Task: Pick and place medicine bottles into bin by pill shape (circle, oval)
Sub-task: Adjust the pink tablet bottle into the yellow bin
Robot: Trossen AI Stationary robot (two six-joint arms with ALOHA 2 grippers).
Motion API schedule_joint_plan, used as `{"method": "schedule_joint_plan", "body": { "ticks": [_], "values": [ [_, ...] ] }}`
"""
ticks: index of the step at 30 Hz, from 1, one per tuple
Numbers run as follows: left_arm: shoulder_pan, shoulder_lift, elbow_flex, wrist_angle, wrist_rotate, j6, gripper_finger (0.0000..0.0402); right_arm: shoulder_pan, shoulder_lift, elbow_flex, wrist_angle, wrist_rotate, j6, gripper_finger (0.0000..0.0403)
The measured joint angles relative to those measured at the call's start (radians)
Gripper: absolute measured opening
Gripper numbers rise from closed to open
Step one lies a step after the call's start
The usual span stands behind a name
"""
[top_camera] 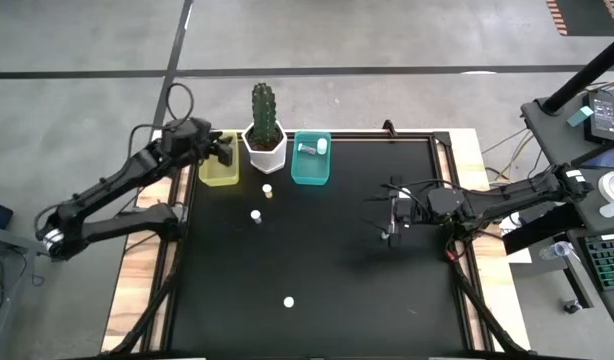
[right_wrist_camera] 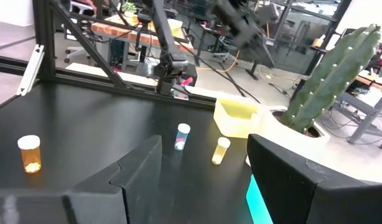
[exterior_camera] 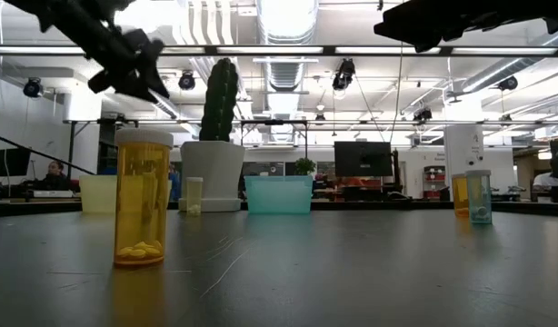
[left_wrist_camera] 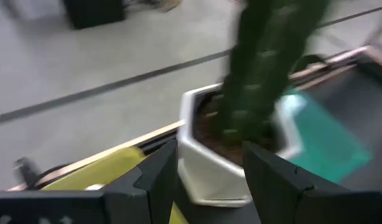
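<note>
Two white-capped medicine bottles (top_camera: pixel 321 146) lay in the teal plastic bin (top_camera: pixel 310 172) beside the spiny green cactus (top_camera: pixel 264 105); five stood loose on the black tabletop (top_camera: pixel 337 270). The left gripper (top_camera: pixel 225 152) hovered over the yellow bin (top_camera: pixel 218 172), jaws apart and empty. The right gripper (top_camera: pixel 395 222) waited, jaws apart.

Room beyond the table: open workshop hall.
Grey floor (top_camera: pixel 77 40) with dark lines, upper part of the high view; ceiling light (exterior_camera: pixel 281 13) top centre of the low view; dark monitor (exterior_camera: pixel 362 158) centre right; desk (top_camera: pixel 602 215) right edge.
</note>
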Motion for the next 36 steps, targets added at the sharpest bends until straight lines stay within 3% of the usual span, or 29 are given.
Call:
{"method": "schedule_joint_plan", "body": {
  "ticks": [5, 11, 22, 29, 36],
  "values": [
    [-0.074, -0.074, -0.004, 0.000, -0.001, -0.012, 0.0162, 0.000, 0.000, 0.000, 0.000, 0.024, 0.010, 0.0231],
    [-0.056, -0.052, -0.007, -0.031, -0.035, 0.006, 0.0142, 0.000, 0.000, 0.000, 0.000, 0.024, 0.017, 0.0231],
    [0.224, 0.243, 0.188, -0.196, -0.033, 0.216, 0.0007, 0.000, 0.000, 0.000, 0.000, 0.025, 0.010, 0.0231],
    [0.415, 0.474, 0.266, -0.286, 0.270, 0.330, 0.0001, 0.000, 0.000, 0.000, -0.001, 0.039, -0.001, 0.0231],
    [0.436, 0.658, 0.295, -0.344, 0.265, 0.401, 0.0001, 0.000, 0.000, 0.000, -0.002, 0.039, -0.001, 0.0231]
  ]
}}
